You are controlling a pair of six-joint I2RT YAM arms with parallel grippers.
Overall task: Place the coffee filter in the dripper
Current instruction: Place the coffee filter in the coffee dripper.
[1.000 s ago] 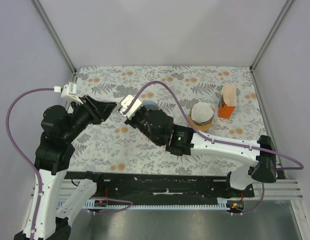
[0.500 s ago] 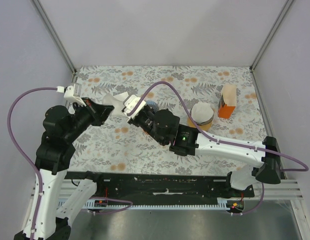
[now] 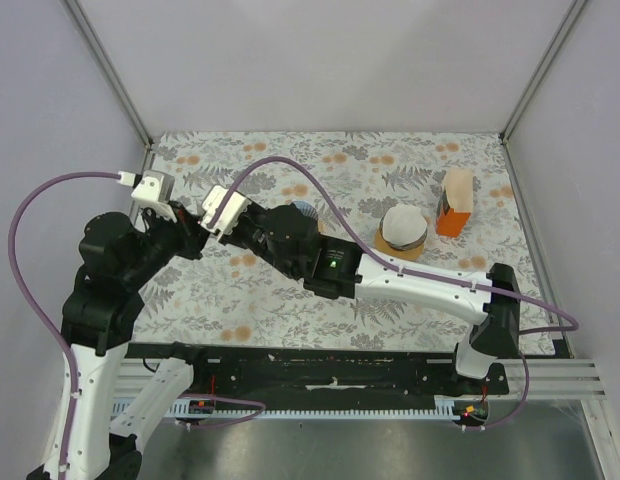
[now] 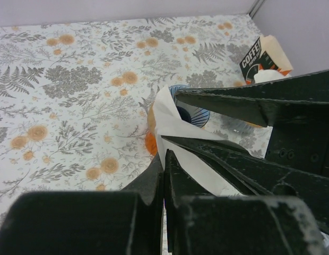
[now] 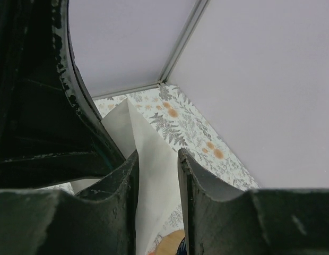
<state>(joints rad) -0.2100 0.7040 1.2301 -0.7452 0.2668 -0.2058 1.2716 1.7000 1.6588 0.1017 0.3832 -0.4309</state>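
Observation:
The white paper coffee filter [image 4: 172,119] hangs in the air between my two grippers. My left gripper [image 4: 165,159] is shut on its lower edge; it sits at the left in the top view [image 3: 197,222]. My right gripper [image 5: 156,154] is open, and the filter [image 5: 151,159] stands between its fingers [image 4: 233,103]. In the top view my right gripper [image 3: 216,218] meets the left one, and the filter is hidden there. The blue patterned dripper [image 4: 188,112] stands on the table just beyond the filter, partly behind my right arm in the top view [image 3: 303,208].
A stack of white filters in a wooden holder [image 3: 403,230] stands right of centre. An orange coffee box [image 3: 455,202] stands beyond it near the right wall and shows in the left wrist view [image 4: 265,58]. The floral tablecloth [image 3: 370,160] is bounded by frame posts.
My right gripper has moved a little left to meet my left gripper. The left gripper has drawn back a little with the filter.

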